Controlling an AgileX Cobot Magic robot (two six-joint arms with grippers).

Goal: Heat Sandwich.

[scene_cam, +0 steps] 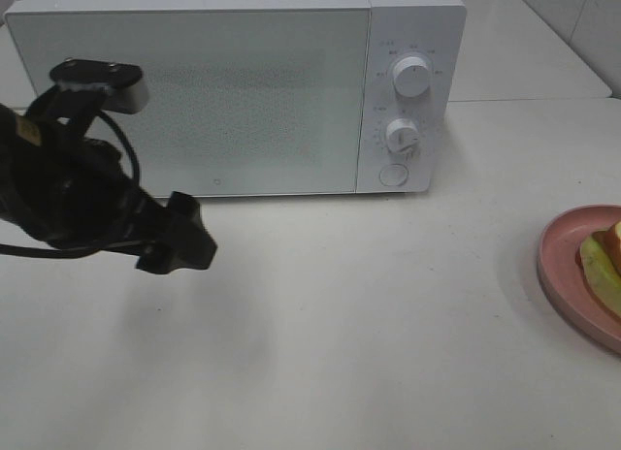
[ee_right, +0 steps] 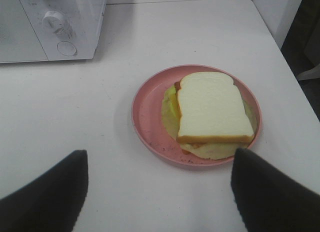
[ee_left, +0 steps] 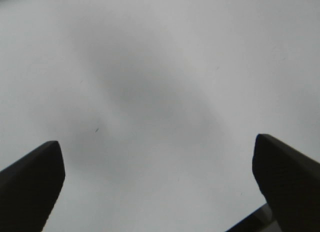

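- Right now I see a white microwave [scene_cam: 233, 86] at the back of the bench [scene_cam: 369, 314], door shut, with two round knobs [scene_cam: 411, 77] stacked on its right-hand panel and a round button [scene_cam: 393, 175] under them.
- The left tool [ee_left: 159, 179] hangs over bare bench in front of the microwave door; in its wrist view the two dark fingers [ee_left: 31, 184] stand wide apart with nothing between them but pale surface and a soft shadow.
- From the high camera the left arm [scene_cam: 78, 193] is a black mass with looping cable on the left side, partly covering the lower left corner of the microwave front.
- The right tool [ee_right: 157, 192] is also spread wide and empty, its fingers [ee_right: 47, 197] framing the near edge of the pink plate [ee_right: 145, 117] without touching it.
- The sandwich [ee_right: 212, 109] lies on that plate: a white bread slice on top, yellow-green and orange-red layers showing at its edges.
- The plate sits on the bench well to the right of the microwave, with open surface between them.
- The bench is matte off-white with faint specks; a seam runs across it behind the microwave at the right.
- The high view catches only a cut-off sliver of plate [scene_cam: 568, 266] and sandwich [scene_cam: 604, 266] at its right edge, and the right arm is out of its frame; the right wrist view shows them whole.
- The right wrist view also shows the bench's far right edge, with a dark gap beyond it.
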